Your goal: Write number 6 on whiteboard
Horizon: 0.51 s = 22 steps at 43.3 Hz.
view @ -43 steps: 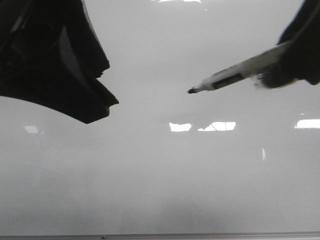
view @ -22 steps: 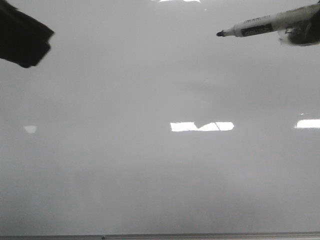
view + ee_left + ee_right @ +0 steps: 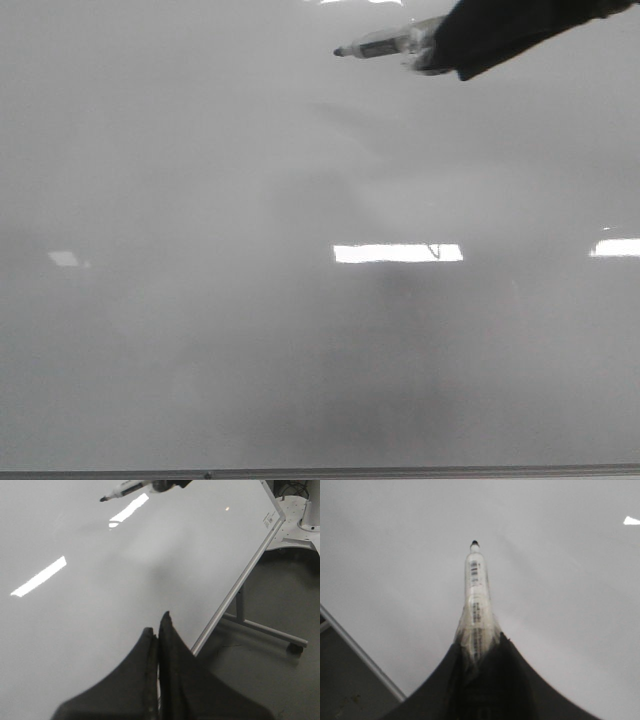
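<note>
The whiteboard (image 3: 200, 330) is glossy pale grey and fills the front view. A tiny thin dark stroke (image 3: 433, 250) crosses a glare patch; it is too small to read as the number 6. My right gripper (image 3: 440, 55) is at the top right, shut on a white marker (image 3: 385, 45) with its cap off. The black tip (image 3: 339, 51) points left and a faint shadow lies apart from it. The marker (image 3: 476, 590) sticks out of the right gripper (image 3: 477, 640). My left gripper (image 3: 156, 625) is shut and empty, over the board's edge.
The board's thin metal frame edge (image 3: 235, 585) runs diagonally in the left wrist view, with its stand legs (image 3: 265, 627) and grey floor beyond. The frame edge also shows in the right wrist view (image 3: 360, 655) and along the bottom of the front view (image 3: 320, 472).
My left gripper has gone up and left out of the front view. My right gripper has lifted the marker to the top of that view, then moved it left.
</note>
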### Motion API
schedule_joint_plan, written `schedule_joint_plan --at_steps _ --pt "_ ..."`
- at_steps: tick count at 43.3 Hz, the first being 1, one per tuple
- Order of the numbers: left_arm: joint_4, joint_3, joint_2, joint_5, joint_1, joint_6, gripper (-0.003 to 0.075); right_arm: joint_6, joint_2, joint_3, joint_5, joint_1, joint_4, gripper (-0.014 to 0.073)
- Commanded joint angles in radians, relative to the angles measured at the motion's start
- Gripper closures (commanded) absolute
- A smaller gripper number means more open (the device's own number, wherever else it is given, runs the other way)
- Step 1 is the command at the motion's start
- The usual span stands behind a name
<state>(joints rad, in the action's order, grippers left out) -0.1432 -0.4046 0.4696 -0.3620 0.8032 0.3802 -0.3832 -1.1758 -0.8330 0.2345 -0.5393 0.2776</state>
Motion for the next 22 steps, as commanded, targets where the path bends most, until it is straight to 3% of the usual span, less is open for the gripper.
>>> schedule_joint_plan --at_steps 1,10,22 --pt "-0.016 -0.026 0.002 0.080 -0.002 -0.012 0.0741 0.002 -0.066 -0.090 -0.135 0.008 0.013 0.0662" --pt "-0.016 -0.026 0.002 0.080 -0.002 -0.012 0.0741 0.002 -0.188 -0.181 -0.212 0.008 0.013 0.0662" --pt "-0.016 -0.026 0.002 0.080 -0.002 -0.012 0.0741 0.002 -0.269 -0.252 -0.211 0.008 0.013 0.0662"
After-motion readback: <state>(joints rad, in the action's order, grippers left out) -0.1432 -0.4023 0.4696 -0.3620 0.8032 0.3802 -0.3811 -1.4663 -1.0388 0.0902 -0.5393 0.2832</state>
